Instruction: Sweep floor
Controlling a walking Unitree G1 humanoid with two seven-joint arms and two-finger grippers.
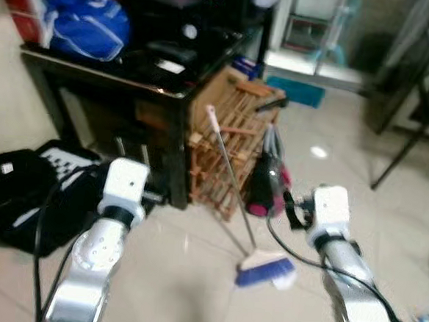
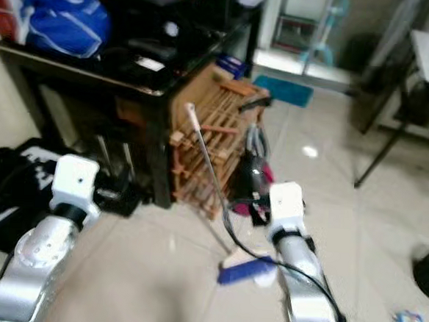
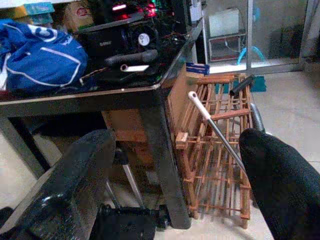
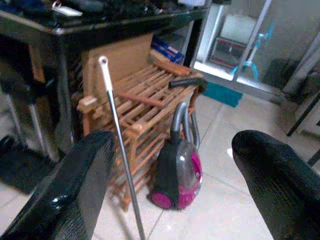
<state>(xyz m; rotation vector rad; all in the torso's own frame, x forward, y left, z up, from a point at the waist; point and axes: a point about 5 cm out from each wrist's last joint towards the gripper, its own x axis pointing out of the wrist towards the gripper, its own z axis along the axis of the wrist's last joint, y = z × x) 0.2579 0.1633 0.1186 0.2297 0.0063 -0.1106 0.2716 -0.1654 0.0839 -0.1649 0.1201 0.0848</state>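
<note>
Blue-bristled broom [image 1: 231, 188]: head on the floor [image 1: 184, 277], handle tilted up against the wooden rack [image 1: 230, 144].
Right gripper [image 4: 165, 190]: fingers spread wide, empty, handle ahead between them; probably the nearer arm.
Left gripper [image 3: 175, 185]: spread, empty, farther off.

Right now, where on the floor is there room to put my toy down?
Bare tile lies in front of the broom, between the two arms, and to the right of the vacuum cleaner. It's crowded by the wooden rack and black table, and where the black bag lies.
</note>
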